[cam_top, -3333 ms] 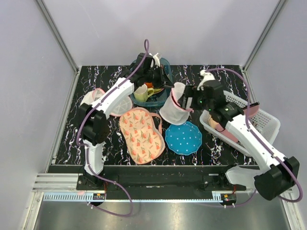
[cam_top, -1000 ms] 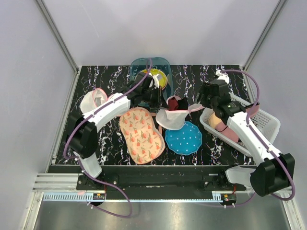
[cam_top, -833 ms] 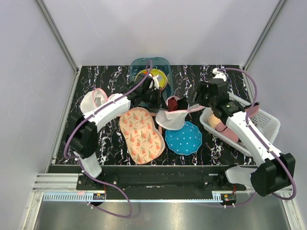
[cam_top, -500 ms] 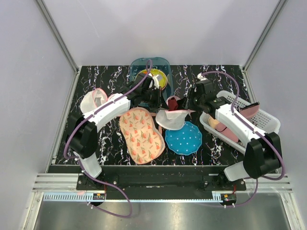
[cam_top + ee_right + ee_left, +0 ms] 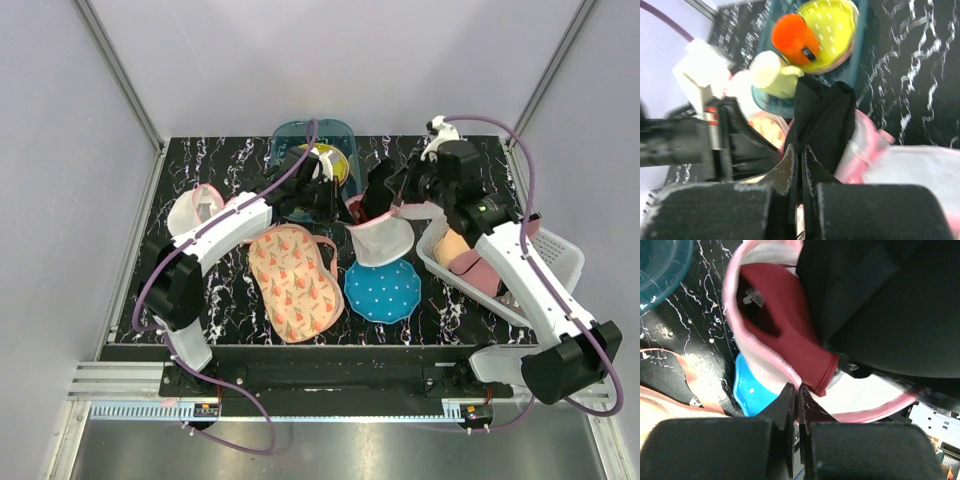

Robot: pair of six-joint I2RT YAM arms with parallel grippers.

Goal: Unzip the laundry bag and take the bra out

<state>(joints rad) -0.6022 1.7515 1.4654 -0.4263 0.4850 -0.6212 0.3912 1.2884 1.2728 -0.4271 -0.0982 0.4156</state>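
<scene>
Left tool (image 5: 796,390) is pressed together on the pink zip trim of the round white mesh laundry bag (image 5: 380,238). The bag is open around mid-bench, just behind the blue white-dotted round mat (image 5: 383,288), and the right tool (image 5: 801,152) is pinching the soft black bra (image 5: 826,112) sticking up out of it. There's a tiny white tag (image 5: 754,297) on the red fabric and a dark label on the orange cup (image 5: 792,36) in the teal plastic tub (image 5: 285,135) at the far edge, but I can't read either one.
</scene>
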